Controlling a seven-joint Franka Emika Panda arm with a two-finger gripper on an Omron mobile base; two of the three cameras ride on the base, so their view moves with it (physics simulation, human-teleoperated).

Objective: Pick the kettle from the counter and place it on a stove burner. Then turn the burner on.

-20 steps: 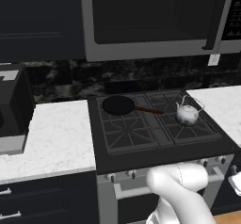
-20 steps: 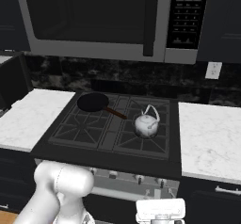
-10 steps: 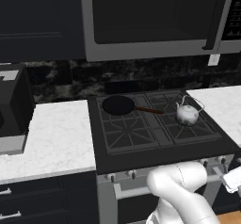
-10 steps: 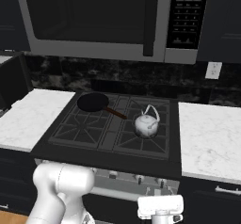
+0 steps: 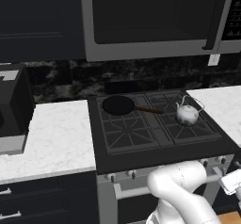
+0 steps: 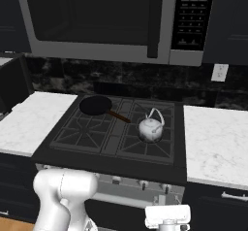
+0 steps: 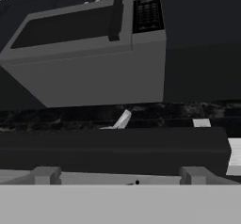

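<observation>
Kettle (image 5: 187, 115) is sitting upright on the right front burner (image 6: 151, 139), clear of the pan (image 5: 118, 105), looking light, rigid and slick, so I'm guessing grab the wire handle; gripper (image 6: 167, 219) is hanging below the stove front, can't tell jaw state

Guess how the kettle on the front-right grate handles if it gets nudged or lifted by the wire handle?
The kettle is round-bodied and small next to the frying pan, so probably light and easy to shove. Its thin arched handle may let the body swing when lifted. Sitting on the spoked stove burner, it would likely catch and tip rather than slide.
</observation>
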